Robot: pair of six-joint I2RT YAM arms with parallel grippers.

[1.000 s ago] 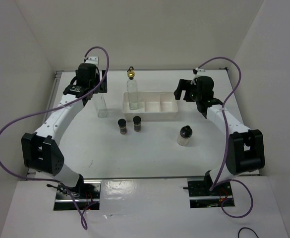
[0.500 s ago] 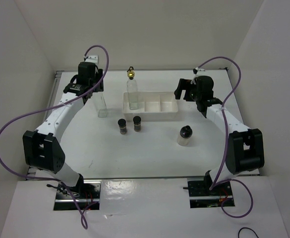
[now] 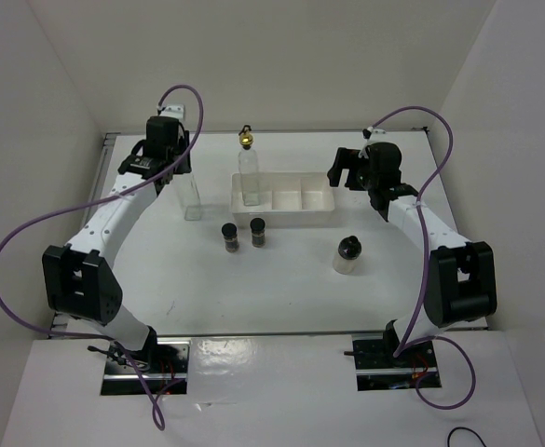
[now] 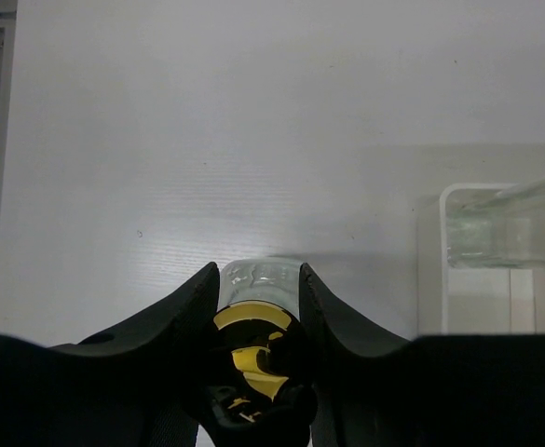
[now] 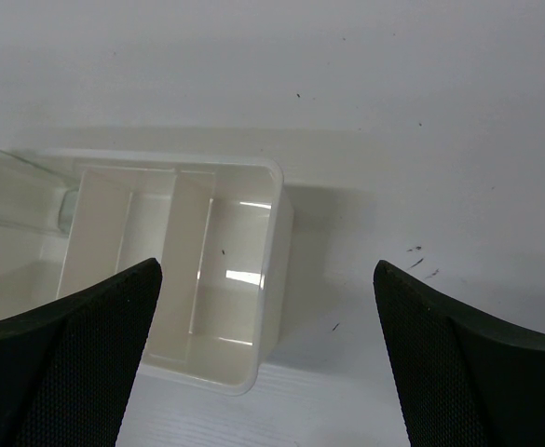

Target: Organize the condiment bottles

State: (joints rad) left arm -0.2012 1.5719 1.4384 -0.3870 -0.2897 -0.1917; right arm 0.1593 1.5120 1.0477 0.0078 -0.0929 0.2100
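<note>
Left of the tray stands a tall clear glass bottle (image 3: 191,198). My left gripper (image 3: 167,156) is shut on its gold pourer top (image 4: 253,321), and the black fingers (image 4: 197,298) press on both sides of the neck. A second tall bottle (image 3: 248,177) with a gold top stands in the left compartment of the white tray (image 3: 302,216). Two small dark jars (image 3: 229,237) (image 3: 258,232) stand in front of the tray. A squat pale jar (image 3: 347,254) is to their right. My right gripper (image 3: 347,169) hangs open over the tray's right end (image 5: 253,279), holding nothing.
White walls close the table in on three sides. Purple cables loop off both arms. In the left wrist view the tray's corner (image 4: 442,261) and the bottle in it (image 4: 505,228) lie to the right of the held bottle.
My left gripper's jaws have closed from wide open onto the bottle's gold top. The right arm and every bottle stay where they were.
</note>
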